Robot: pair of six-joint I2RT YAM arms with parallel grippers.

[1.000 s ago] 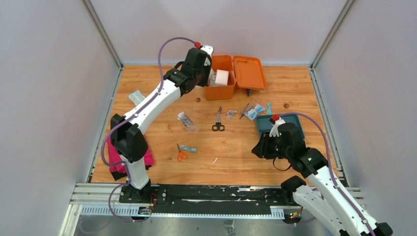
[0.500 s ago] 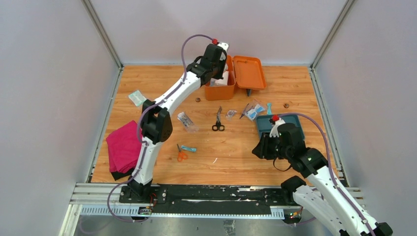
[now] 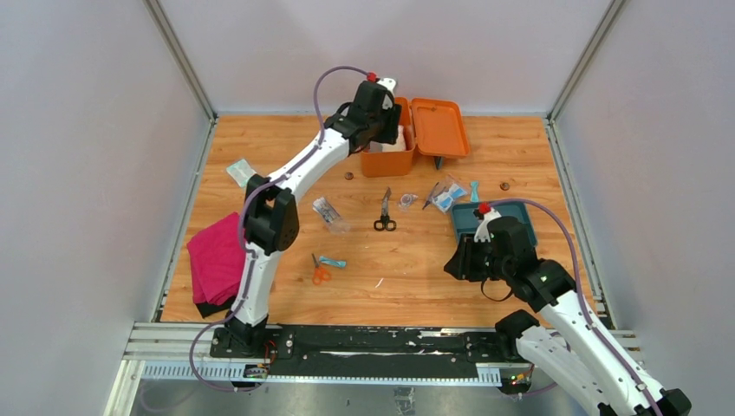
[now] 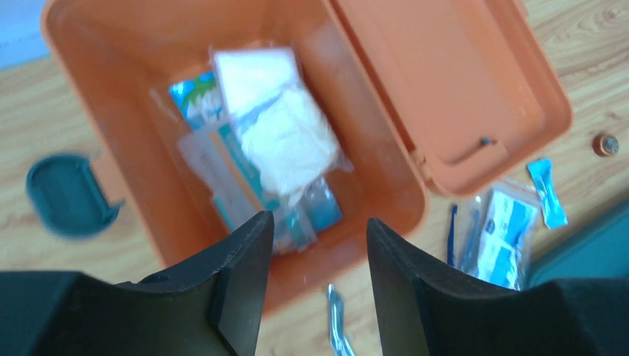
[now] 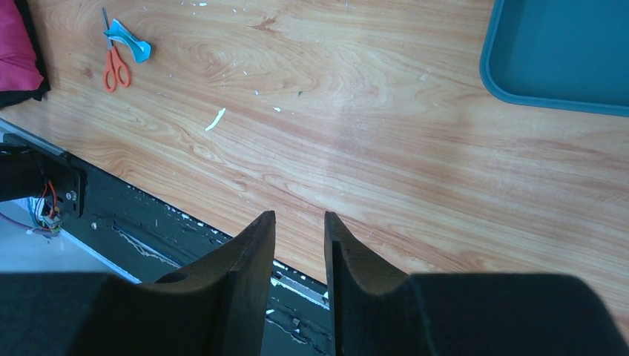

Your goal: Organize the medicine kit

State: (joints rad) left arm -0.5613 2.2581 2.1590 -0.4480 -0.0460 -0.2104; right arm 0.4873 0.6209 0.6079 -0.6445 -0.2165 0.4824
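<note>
Left arm (image 3: 308, 165) and right arm (image 3: 576, 312): white shells, black joints, lilac cables (image 3: 315, 91) (red-capped), black end effector fingers (image 4: 241, 282)

Narrowly parted jaws of the right gripper (image 5: 298, 222) above wooden table (image 5: 386, 133); orange scissors (image 5: 113, 70) upper left, teal tray (image 5: 556, 67) upper right.

Wooden tabletop (image 3: 520, 147) walled by pale grey panels (image 3: 381, 52) at nine, twelve and three o'clock, black rail (image 3: 373, 342) at six o'clock
</note>
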